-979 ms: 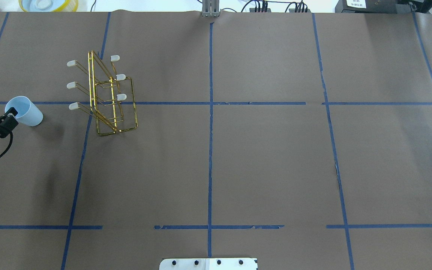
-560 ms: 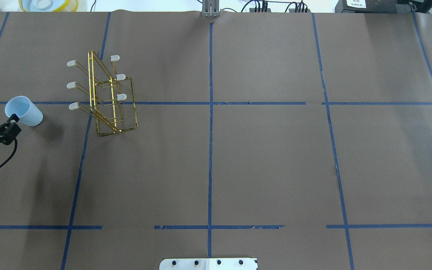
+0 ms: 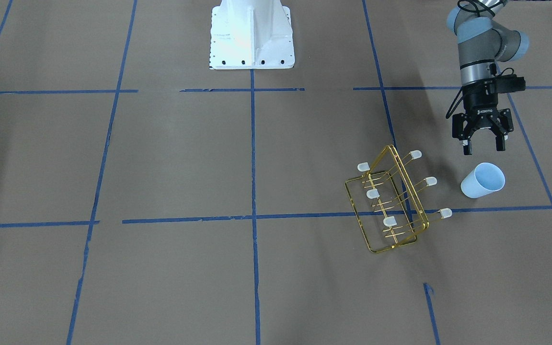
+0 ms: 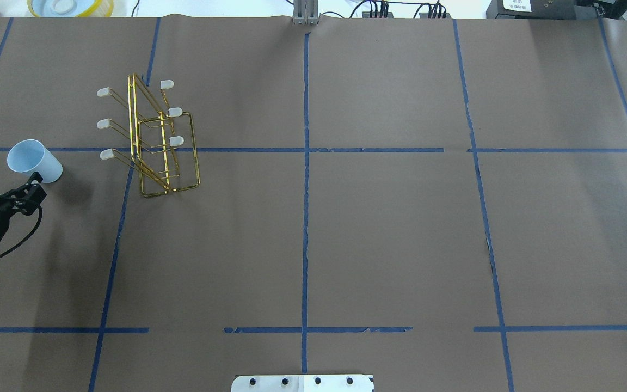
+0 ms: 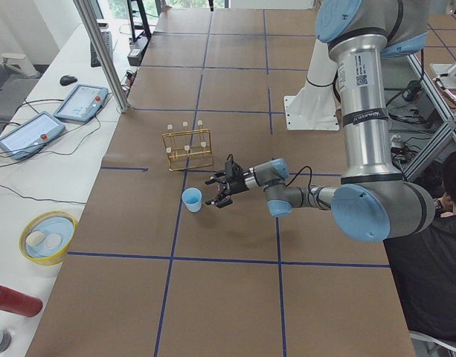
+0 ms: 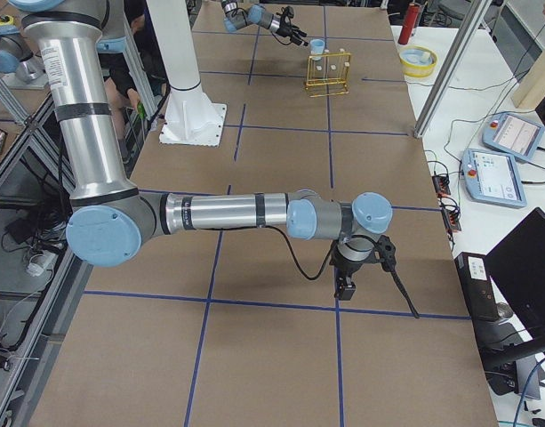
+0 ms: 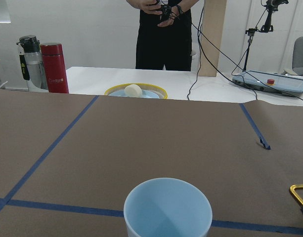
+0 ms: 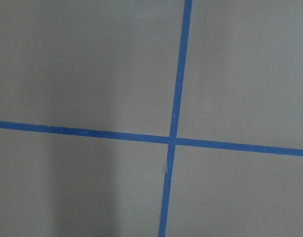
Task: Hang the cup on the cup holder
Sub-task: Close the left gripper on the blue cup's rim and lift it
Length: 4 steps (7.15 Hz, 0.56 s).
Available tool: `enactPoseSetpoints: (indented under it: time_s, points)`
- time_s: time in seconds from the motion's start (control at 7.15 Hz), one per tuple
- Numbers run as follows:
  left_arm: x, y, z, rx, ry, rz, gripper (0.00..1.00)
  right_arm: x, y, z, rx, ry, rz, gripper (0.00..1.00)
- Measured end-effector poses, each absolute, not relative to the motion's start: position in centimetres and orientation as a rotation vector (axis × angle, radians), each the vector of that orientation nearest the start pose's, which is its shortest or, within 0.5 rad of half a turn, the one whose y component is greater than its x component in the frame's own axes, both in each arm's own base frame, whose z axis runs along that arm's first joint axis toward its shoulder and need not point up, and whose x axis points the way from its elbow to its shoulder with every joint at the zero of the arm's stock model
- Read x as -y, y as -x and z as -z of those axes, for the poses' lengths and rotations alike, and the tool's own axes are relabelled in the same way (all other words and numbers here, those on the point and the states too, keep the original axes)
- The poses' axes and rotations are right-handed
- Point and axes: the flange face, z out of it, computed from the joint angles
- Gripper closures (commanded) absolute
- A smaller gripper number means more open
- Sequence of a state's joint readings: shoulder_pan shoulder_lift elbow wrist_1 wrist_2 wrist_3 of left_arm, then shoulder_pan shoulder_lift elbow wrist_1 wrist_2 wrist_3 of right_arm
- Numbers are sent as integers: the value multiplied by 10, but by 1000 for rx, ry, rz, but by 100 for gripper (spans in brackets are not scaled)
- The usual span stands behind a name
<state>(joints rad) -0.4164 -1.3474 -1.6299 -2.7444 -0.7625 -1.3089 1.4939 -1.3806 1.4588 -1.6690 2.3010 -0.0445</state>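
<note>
The cup (image 4: 34, 161) is pale blue and stands upright, mouth up, on the brown table at the far left. It also shows in the front view (image 3: 482, 180) and fills the lower middle of the left wrist view (image 7: 168, 210). The gold wire cup holder (image 4: 150, 141) stands to its right, but to its left in the front view (image 3: 391, 201), with its white-capped prongs bare. My left gripper (image 3: 482, 147) is open and empty, just on the robot's side of the cup and apart from it. My right gripper (image 6: 343, 286) hangs low over bare table far away; it is empty, but I cannot tell whether it is open or closed.
A yellow-rimmed bowl (image 4: 68, 6) and a red bottle (image 7: 55, 68) sit beyond the table's far edge. The white robot base (image 3: 252, 33) stands mid-table on the robot's side. Blue tape lines cross the table.
My left gripper has moved down toward the table. The cup and the rack have not moved.
</note>
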Motion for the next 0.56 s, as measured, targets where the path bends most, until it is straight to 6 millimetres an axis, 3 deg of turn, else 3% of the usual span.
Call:
enactPoseSetpoints:
  time_s: [0.56]
  points:
    - [357,-304,-611,-640,-1009,532,0,573,-23,-625,730,31,108,0]
